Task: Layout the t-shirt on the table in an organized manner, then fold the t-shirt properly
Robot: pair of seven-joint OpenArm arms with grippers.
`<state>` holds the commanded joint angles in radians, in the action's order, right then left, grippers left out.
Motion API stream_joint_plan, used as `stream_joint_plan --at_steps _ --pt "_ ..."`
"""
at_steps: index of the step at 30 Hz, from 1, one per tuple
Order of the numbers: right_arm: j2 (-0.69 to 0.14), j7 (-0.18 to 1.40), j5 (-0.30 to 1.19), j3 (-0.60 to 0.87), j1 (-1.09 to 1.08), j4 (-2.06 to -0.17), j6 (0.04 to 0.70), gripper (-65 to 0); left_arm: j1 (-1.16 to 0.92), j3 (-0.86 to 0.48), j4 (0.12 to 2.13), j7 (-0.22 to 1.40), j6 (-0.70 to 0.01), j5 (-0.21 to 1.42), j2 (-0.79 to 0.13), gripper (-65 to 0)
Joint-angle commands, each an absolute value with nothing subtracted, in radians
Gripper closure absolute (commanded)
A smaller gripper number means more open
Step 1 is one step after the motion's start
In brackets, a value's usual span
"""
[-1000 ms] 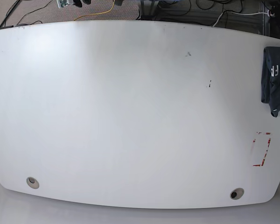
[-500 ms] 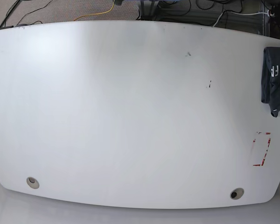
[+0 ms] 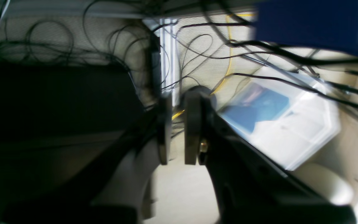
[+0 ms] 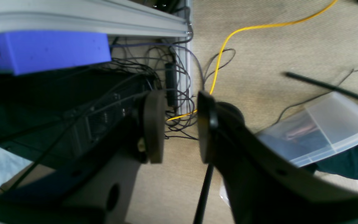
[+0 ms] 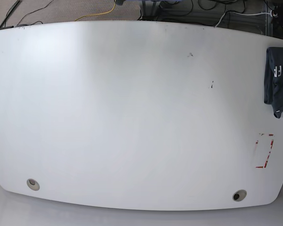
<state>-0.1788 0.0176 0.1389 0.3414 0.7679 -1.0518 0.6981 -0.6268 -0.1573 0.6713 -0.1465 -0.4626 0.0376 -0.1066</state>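
The dark slate-blue t-shirt (image 5: 278,82) lies bunched at the table's far right edge, partly cut off by the frame, with white letters showing. The white table (image 5: 132,117) fills the base view, where neither arm appears. My left gripper (image 3: 176,133) hangs over the floor beyond the table, its jaws nearly together with only a thin gap and nothing between them. My right gripper (image 4: 177,124) also points at the carpet, open by a moderate gap and holding nothing.
Two grey grommets (image 5: 33,183) (image 5: 239,195) and a red-taped rectangle (image 5: 265,150) sit near the table's front. On the floor are tangled black cables, a yellow cable (image 4: 228,40) and a clear plastic bin (image 4: 325,127); a purple box (image 4: 45,51) is mounted on the grey metal frame above.
A bit of arm hardware seen at the top left edge of the base view one second ago has left the frame. The t-shirt has not moved.
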Motion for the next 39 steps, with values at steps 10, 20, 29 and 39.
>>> stream_joint_plan --at_steps 10,20,29,39 --pt "-0.182 0.018 0.038 0.343 0.555 -0.792 0.698 -17.1 -0.4 -0.156 0.361 -0.147 -0.331 0.038 -0.107 -6.3" --pt "-0.176 0.018 -0.07 0.343 0.429 -0.639 0.698 -17.1 -0.243 -0.008 0.133 -0.143 -0.139 0.038 -0.107 -6.3" --pt "-0.15 0.018 -0.157 0.343 0.372 -0.59 0.621 -17.1 -0.188 -0.004 0.064 -0.14 -0.125 0.038 -0.102 -6.3" --pt "-0.122 0.018 -0.186 0.343 0.369 -0.591 0.602 -17.1 -0.165 -0.004 0.074 -0.082 -0.124 0.041 -0.102 -6.3"
